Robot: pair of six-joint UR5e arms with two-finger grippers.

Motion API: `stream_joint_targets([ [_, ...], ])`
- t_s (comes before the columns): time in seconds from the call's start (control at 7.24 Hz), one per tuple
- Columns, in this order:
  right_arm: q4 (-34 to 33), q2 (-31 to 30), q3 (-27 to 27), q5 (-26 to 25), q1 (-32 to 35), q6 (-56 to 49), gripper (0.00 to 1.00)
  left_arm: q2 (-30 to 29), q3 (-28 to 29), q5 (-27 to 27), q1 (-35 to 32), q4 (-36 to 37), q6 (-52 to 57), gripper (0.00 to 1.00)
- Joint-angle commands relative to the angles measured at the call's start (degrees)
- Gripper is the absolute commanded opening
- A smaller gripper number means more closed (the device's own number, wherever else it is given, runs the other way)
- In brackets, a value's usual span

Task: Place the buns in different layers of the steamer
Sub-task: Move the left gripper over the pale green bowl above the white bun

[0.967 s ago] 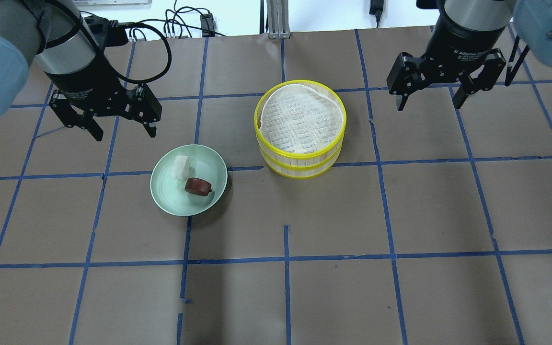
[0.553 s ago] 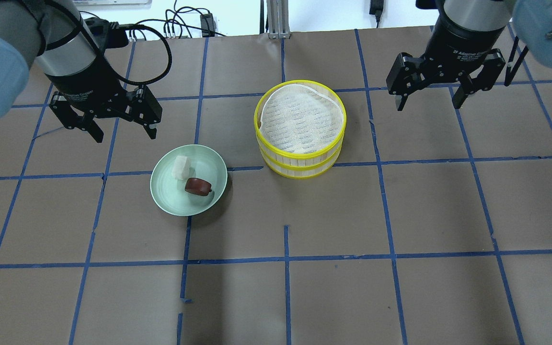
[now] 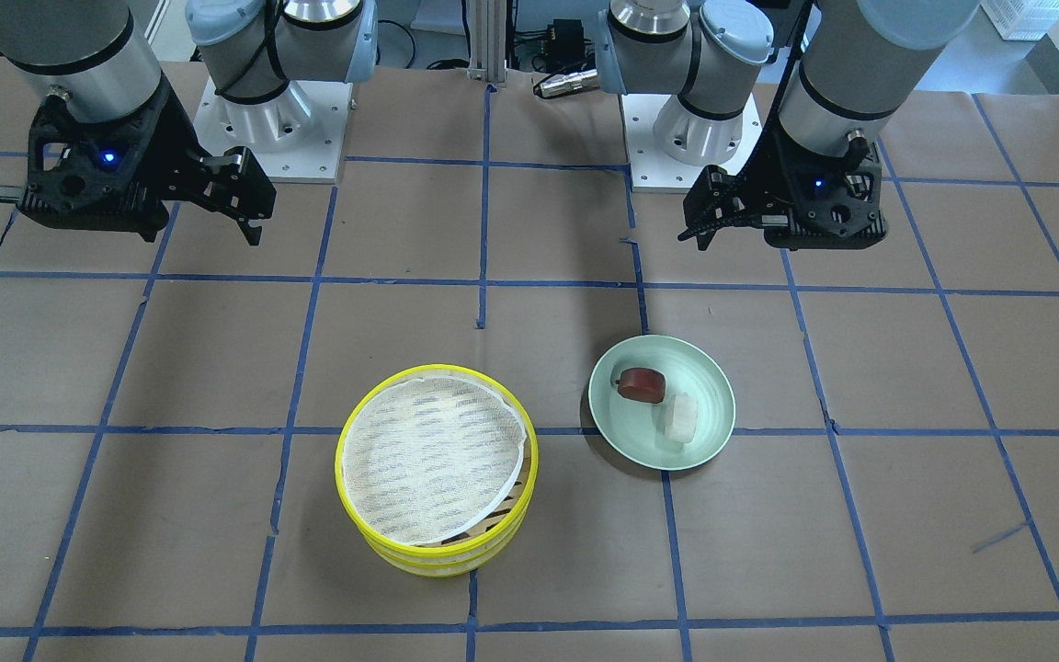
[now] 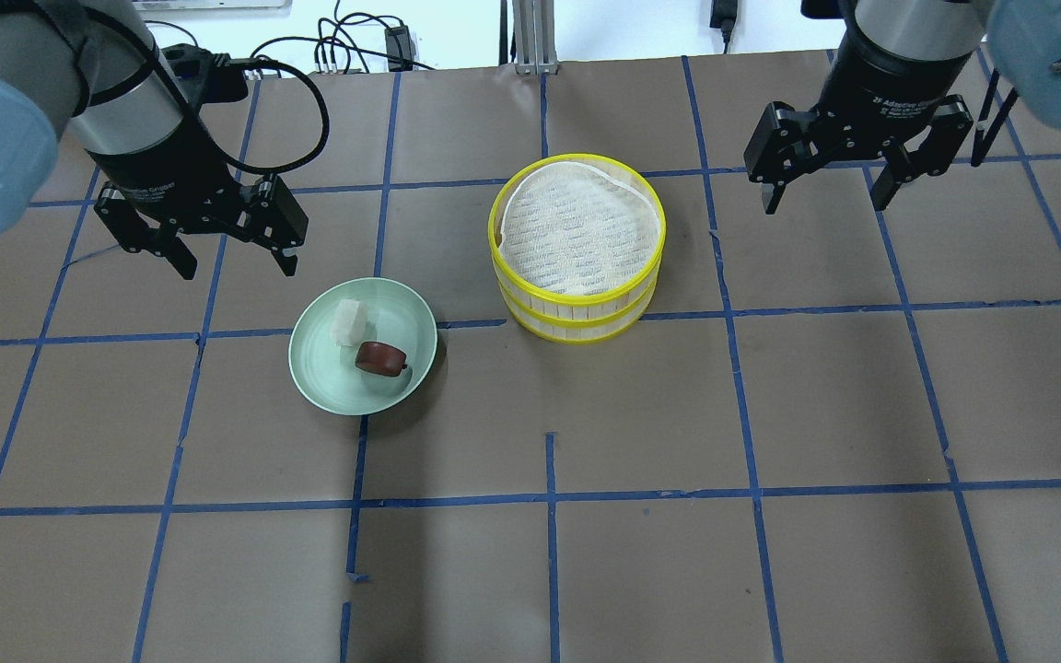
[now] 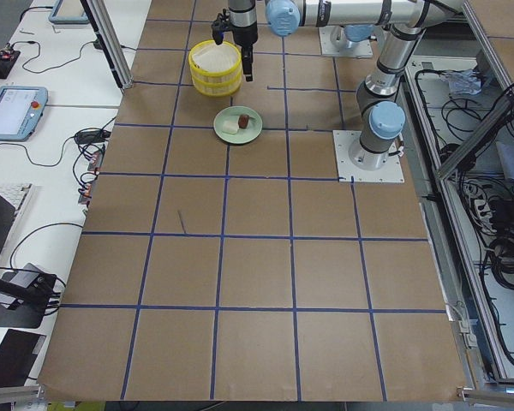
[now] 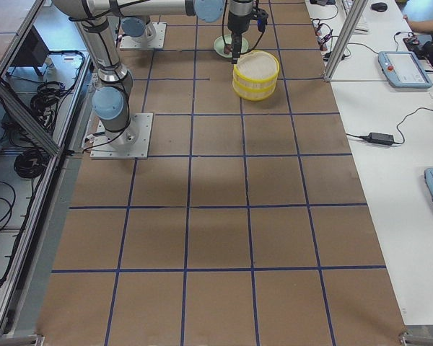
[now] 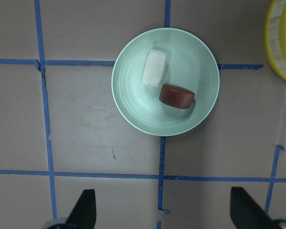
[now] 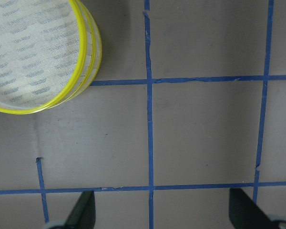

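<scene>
A white bun [image 4: 349,321] and a dark reddish-brown bun [image 4: 380,358] lie side by side on a pale green plate [image 4: 319,373]. The two-tier steamer [image 4: 575,297] with yellow rims stands stacked to the plate's right, and a whitish mesh liner covers its top tier. My left gripper [image 4: 239,267] is open and empty, hanging above the table just behind and left of the plate. Its wrist view shows both buns [image 7: 156,67] [image 7: 177,96] ahead of the open fingertips [image 7: 84,210]. My right gripper [image 4: 823,203] is open and empty, to the right of the steamer [image 8: 83,67].
Brown paper with a blue tape grid [image 4: 549,497] covers the table. Cables [image 4: 346,41] and a metal post [image 4: 530,37] lie at the far edge. The arm bases [image 3: 695,138] stand on the robot's side of the table.
My left gripper has moved slightly nearer to the plate. The right gripper, the buns and the steamer have stayed in place.
</scene>
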Motion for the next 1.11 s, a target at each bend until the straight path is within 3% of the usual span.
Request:
stream_joint_targets([
  [0.0,0.2,0.0,0.0,0.0,0.1,0.0,1.00,-1.5,-0.6,-0.2,0.7,0.5,1.0,1.00],
  [0.28,-0.6,0.0,0.0,0.1,0.1,-0.7,1.00,-5.2,-2.7,0.0,0.7,6.5,1.8,1.00],
  [0.41,-4.8,0.9,-3.2,1.7,0.4,-0.6,1.00,-8.0,-6.4,-0.3,0.7,12.9,2.2,1.00],
  [0.69,-6.4,4.7,-3.9,1.5,0.9,-0.8,1.00,-11.9,-12.6,0.0,0.7,24.5,2.4,1.00],
  [0.97,-7.0,8.8,-3.4,2.2,1.2,-0.2,1.00,-17.5,-13.4,-0.3,0.7,31.5,2.2,1.00],
])
